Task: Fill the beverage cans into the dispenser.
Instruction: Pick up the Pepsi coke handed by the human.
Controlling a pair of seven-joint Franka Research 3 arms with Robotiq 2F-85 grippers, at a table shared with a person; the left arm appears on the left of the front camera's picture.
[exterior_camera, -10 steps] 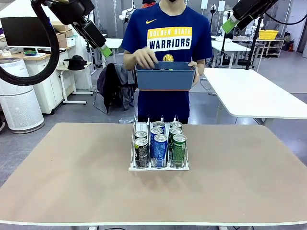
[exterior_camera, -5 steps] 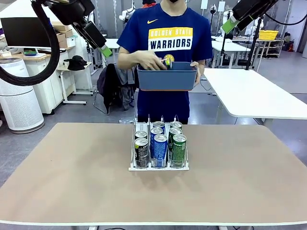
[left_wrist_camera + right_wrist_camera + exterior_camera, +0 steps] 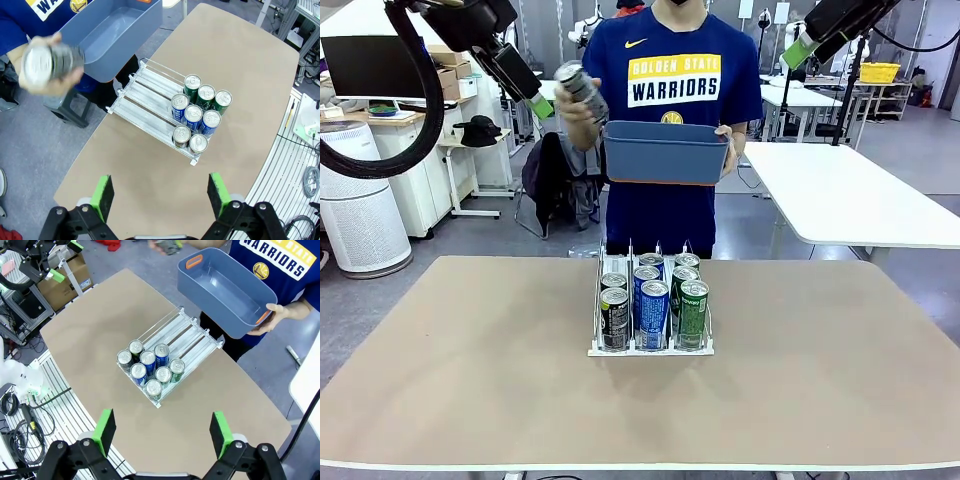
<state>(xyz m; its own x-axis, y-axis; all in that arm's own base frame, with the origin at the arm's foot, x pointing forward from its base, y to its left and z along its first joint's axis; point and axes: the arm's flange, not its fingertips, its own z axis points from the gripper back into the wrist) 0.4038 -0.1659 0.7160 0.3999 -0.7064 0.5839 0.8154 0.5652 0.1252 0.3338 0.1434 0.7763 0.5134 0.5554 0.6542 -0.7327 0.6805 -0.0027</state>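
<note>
Loading step: person's hand [image 3: 578,108] is lifting one can [image 3: 582,92] from the blue bin [image 3: 665,160], dispenser [image 3: 651,345] mid-table is holding eight, both grippers [image 3: 159,192] [image 3: 161,430] are hanging wide and empty; next, probably a rear-lane drop.

We see dispenser [image 3: 650,345] mid-table [image 3: 470,380], cans [image 3: 653,312] in its near end, far lanes bare. Person behind table holds bin [image 3: 665,160] above dispenser's far end; can [image 3: 579,88] in hand [image 3: 578,115] left of bin.
</note>
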